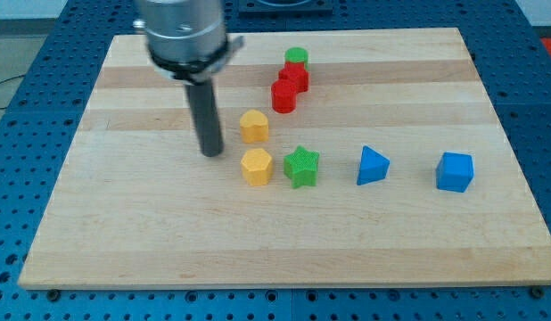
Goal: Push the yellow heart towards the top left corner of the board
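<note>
Tip (211,152) on desk (124,223), just left of yellow heart (254,126) & yellow hexagon (257,166), touching neither; no pincer on rod.

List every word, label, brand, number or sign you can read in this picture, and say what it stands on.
None: no readable text shows anywhere.
The wooden board, my tip and the blocks, such as the yellow heart, yellow hexagon and green star, bear no print.
The blue perforated table has only holes.
</note>
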`<state>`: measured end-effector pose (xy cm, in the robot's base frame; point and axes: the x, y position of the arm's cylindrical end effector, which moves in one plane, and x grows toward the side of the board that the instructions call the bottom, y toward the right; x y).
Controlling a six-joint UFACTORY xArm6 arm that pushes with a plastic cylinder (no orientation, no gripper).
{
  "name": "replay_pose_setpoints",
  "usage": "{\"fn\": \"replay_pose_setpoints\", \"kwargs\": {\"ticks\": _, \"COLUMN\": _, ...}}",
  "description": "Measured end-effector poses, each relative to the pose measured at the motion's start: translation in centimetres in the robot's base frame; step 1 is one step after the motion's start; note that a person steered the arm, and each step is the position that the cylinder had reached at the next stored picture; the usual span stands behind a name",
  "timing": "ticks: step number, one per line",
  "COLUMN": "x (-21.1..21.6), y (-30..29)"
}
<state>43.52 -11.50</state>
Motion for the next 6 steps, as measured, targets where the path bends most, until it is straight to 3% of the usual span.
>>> {"fn": "replay_pose_setpoints", "kwargs": {"ticks": 2, "x": 0.4, "y": 8.8}}
{"fn": "replay_pose_setpoints", "kwargs": {"ticks": 4, "x": -1.5, "y": 13.8}}
{"fn": "replay_pose_setpoints", "kwargs": {"ticks": 6, "x": -5.0, "y": 8.4}}
